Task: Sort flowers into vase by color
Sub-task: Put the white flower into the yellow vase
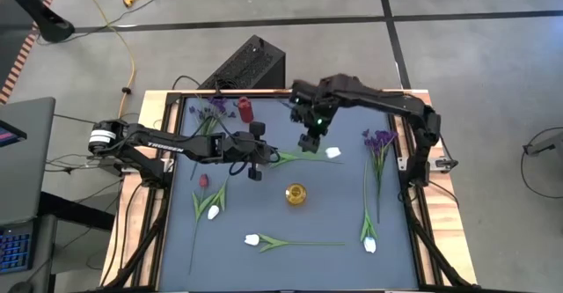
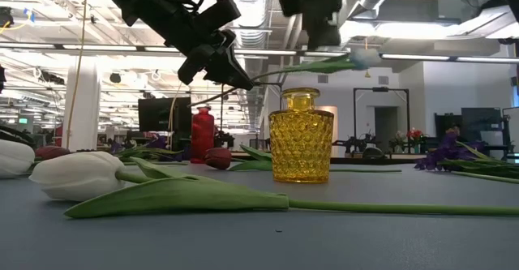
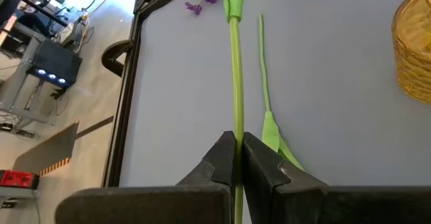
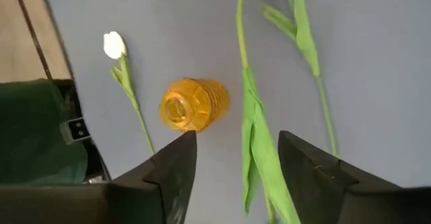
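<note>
Grey table mat [image 1: 334, 214], black speaker box [image 1: 251, 64], yellow floor cable [image 1: 132, 60]

4 white tulips [image 1: 212, 212], 1 yellow vase [image 1: 296, 194].

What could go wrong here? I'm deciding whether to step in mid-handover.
The left claw is shut on the thin stem of a white tulip held in the air; the stem could twist or slip in that narrow pinch. The right claw is open, so the tulip hangs from one end and may sag. The vase has a narrow neck, easy to miss or knock.
</note>
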Robot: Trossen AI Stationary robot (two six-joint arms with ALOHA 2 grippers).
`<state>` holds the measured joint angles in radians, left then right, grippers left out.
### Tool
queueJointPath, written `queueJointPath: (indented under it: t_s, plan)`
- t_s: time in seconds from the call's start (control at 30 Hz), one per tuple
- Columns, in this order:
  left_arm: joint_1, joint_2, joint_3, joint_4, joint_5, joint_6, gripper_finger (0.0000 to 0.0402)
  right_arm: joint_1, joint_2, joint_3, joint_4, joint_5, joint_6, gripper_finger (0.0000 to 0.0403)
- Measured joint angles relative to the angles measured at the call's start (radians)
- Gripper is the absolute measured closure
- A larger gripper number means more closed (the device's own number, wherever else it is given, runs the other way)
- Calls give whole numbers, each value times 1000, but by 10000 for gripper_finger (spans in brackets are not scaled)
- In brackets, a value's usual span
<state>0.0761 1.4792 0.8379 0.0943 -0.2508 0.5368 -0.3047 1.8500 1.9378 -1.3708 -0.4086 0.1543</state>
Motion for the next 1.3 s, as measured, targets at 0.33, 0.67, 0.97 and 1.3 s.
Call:
queueJointPath:
  t_s: [0.33,0.67,0.97,1.3]
  plan:
    - [1,-7,-1,-4,2,-53,401,-52,-29,255,-75,25,-142,158]
    - [85,-142,-1,15,101,-167,401,-39,-289,225,-7,151,-132,158]
    - [226,-206,-1,244,313,-436,401,76,-519,-82,310,149,-130,159]
    - [204,-169,-10,592,504,-695,401,122,-668,-679,1101,150,-23,159]
